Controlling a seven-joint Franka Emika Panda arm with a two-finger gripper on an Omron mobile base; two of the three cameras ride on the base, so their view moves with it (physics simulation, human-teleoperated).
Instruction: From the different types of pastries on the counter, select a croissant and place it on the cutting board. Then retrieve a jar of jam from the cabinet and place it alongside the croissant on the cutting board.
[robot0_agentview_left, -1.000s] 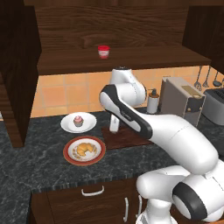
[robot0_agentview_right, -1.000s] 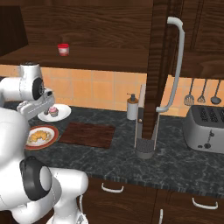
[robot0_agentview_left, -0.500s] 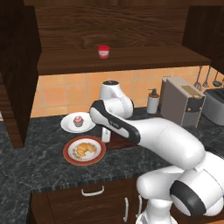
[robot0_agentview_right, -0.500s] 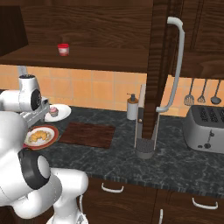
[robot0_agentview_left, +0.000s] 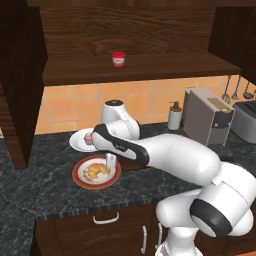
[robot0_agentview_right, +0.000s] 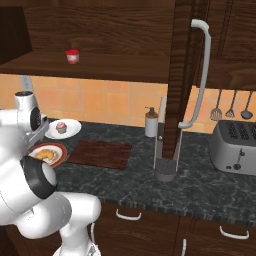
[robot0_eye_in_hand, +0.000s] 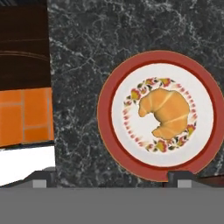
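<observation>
In the left base view, your gripper (robot0_agentview_left: 110, 161) hangs low over the right edge of the orange-rimmed plate (robot0_agentview_left: 80, 178), and the croissant (robot0_agentview_left: 95, 171) lies on that plate just to the left of it. The cupcake (robot0_agentview_left: 88, 138) sits on a white plate (robot0_agentview_left: 77, 143) farther back. The cutting board (robot0_agentview_left: 129, 165) shows as a dark strip to the right, mostly behind the arm. The jar of jam (robot0_agentview_left: 118, 59) stands on the cabinet shelf (robot0_agentview_left: 165, 69), well above the counter (robot0_agentview_left: 35, 190).

In the right base view, you see the croissant (robot0_agentview_right: 46, 154) on its plate (robot0_agentview_right: 60, 150) at the left, partly behind the arm, with the cutting board (robot0_agentview_right: 100, 153) bare just to its right. The jar of jam (robot0_agentview_right: 73, 56) is up on the shelf, untouched.

In the hand view, the croissant (robot0_eye_in_hand: 165, 112) sits in the middle of the plate (robot0_eye_in_hand: 107, 131), right of the view's centre and above the 2 fingertips (robot0_eye_in_hand: 183, 177), which stand wide apart with nothing between them. Its long axis runs from upper left to lower right, horns curling toward the left. I judge you need to shift the hand toward the croissant's side before descending, and turn so the jaws close across its thick middle.
</observation>
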